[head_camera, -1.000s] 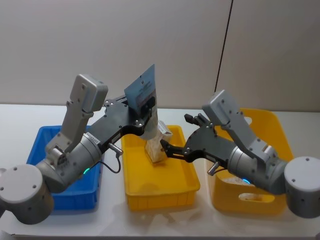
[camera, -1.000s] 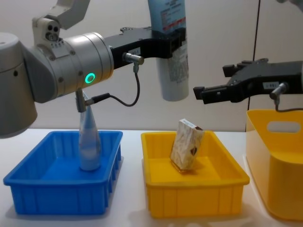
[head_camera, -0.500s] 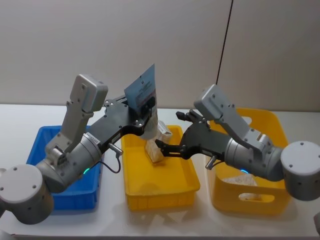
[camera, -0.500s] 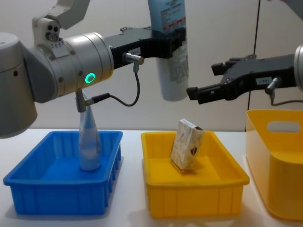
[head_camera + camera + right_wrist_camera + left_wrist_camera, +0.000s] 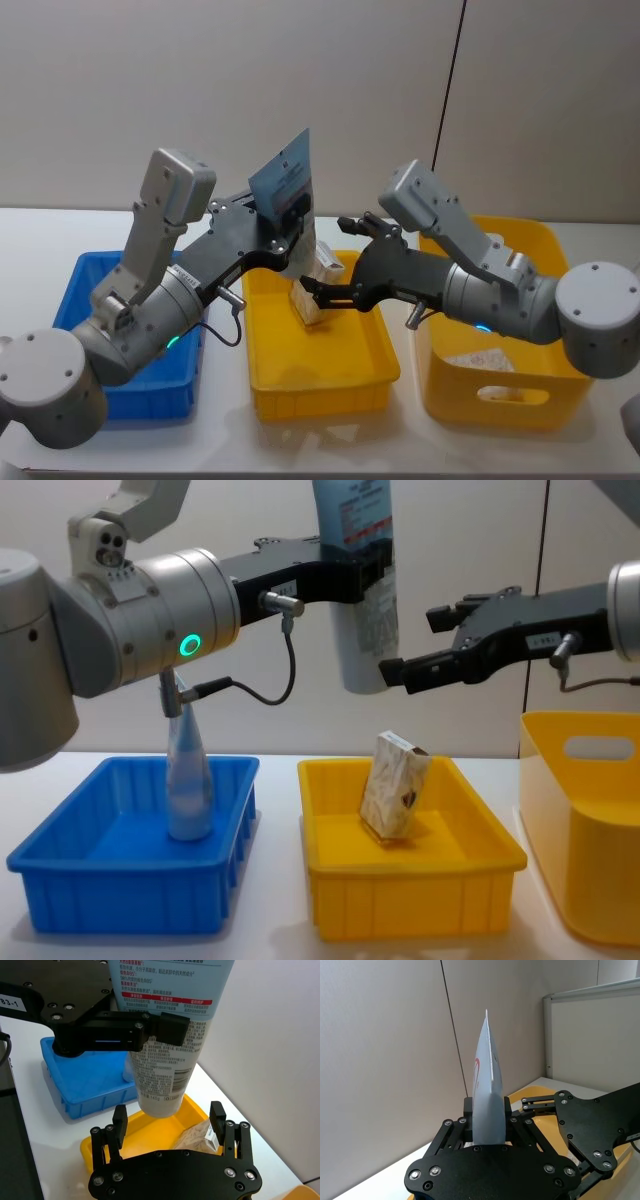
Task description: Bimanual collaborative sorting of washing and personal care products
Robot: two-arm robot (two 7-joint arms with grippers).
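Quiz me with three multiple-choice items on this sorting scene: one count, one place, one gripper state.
1. How many tubes stand in the blue bin? A) one B) two C) three
2. Where is the beige carton? A) blue bin B) bare table C) middle yellow tray
3. What is the right gripper doing? A) clamping the carton B) open near the held tube C) shut and empty

Answers:
1 A: the chest view shows a single standing tube there.
2 C: it leans inside that tray.
3 B: its fingers are spread close to the lower end of the tube, which the left gripper clamps.
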